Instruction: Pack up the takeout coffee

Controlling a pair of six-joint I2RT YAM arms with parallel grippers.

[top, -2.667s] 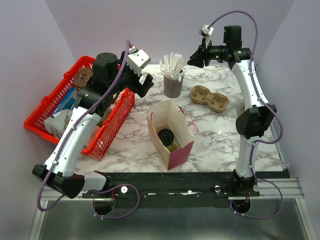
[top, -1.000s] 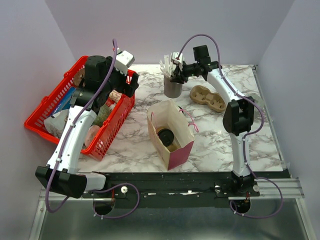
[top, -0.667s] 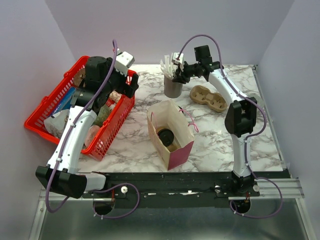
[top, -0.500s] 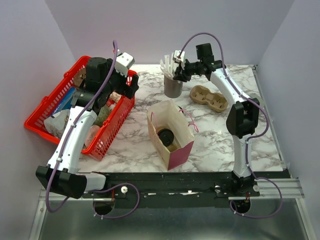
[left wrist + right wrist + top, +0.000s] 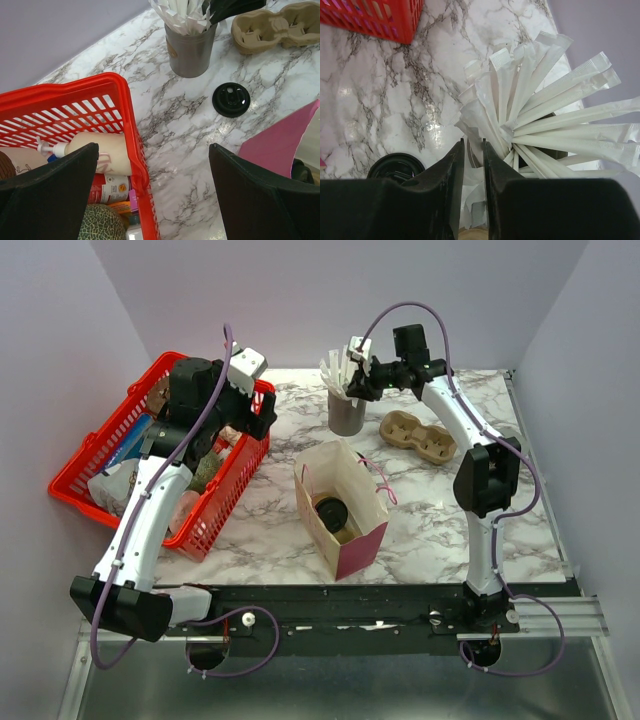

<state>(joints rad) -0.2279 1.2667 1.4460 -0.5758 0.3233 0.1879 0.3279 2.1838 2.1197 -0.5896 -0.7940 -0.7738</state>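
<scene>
Bright, even overhead light, soft faint shadows, white glints on the black lid (image 5: 230, 99) and marble table (image 5: 165, 107).

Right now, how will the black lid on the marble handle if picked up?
The black lid looks thin and glossy, so probably light and apt to slide on the marble table if nudged. Lying flat, its low rim likely offers little to pinch.
</scene>
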